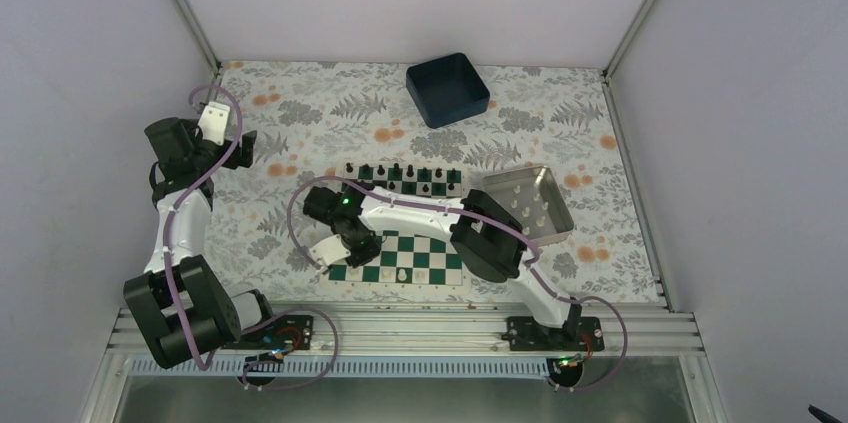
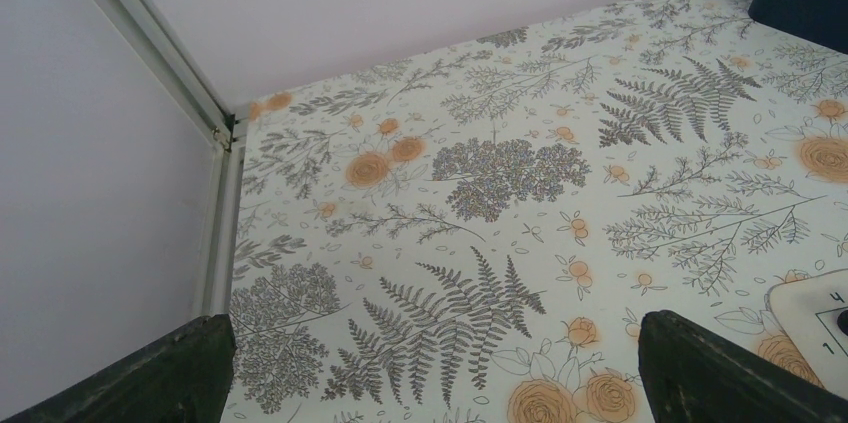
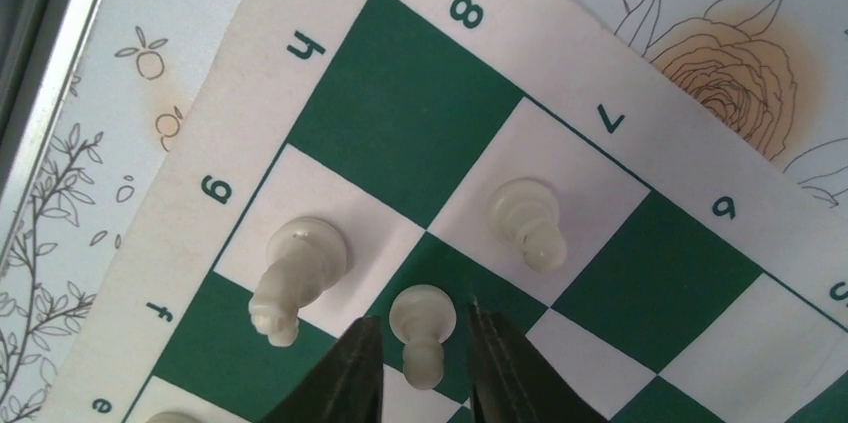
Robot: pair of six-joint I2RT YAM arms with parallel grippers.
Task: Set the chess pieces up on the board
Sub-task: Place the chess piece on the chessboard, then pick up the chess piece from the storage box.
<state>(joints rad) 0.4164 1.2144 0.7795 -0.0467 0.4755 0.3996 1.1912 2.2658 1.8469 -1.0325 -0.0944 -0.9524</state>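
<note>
One green-and-white square chessboard (image 1: 425, 246) lies mid-desk (image 1: 300, 113), top view. Left wrist: left gripper (image 2: 435, 321) jaws wide apart over the floral desk. Right wrist: right gripper (image 3: 421, 318) jaws slightly apart, flanking a small cream plastic pawn (image 3: 421, 335) standing on a green square.

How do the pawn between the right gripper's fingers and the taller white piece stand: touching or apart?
Apart. The right wrist view shows bare board between the pawn and the taller white piece.
</note>
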